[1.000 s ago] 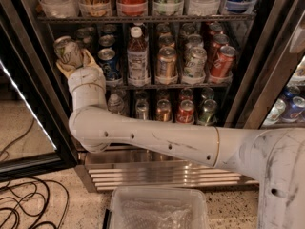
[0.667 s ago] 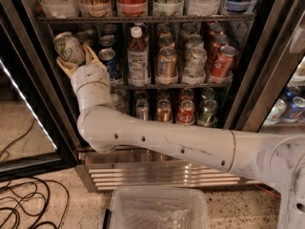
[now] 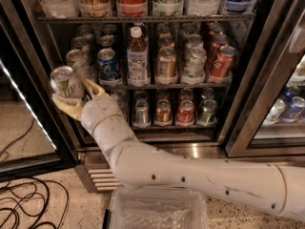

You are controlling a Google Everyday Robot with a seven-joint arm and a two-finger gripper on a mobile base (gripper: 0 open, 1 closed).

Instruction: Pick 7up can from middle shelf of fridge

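My gripper [image 3: 72, 93] is shut on the 7up can [image 3: 66, 81], a silver-white can with green markings and a silver top. It holds the can tilted, in front of the fridge's left door post [image 3: 28, 66], outside and at about the level of the middle shelf [image 3: 157, 86]. The yellowish fingers [image 3: 93, 88] clasp the can's lower half. The white arm runs from the lower right up to it. The middle shelf holds a blue Pepsi can [image 3: 108, 63], a bottle [image 3: 137, 55], a gold can [image 3: 167, 64], another silver-green can [image 3: 194, 61] and a red can [image 3: 222, 61].
A clear plastic bin [image 3: 159, 213] sits on the floor under the arm. Black cables [image 3: 26, 204] lie at lower left. The open glass door [image 3: 21, 128] is at left. A second cooler [image 3: 286, 109] is at right. The steel grille [image 3: 101, 178] runs along the fridge base.
The gripper has come down and out from the left end of the middle shelf with the 7up can in it. The forearm now lies lower across the view.
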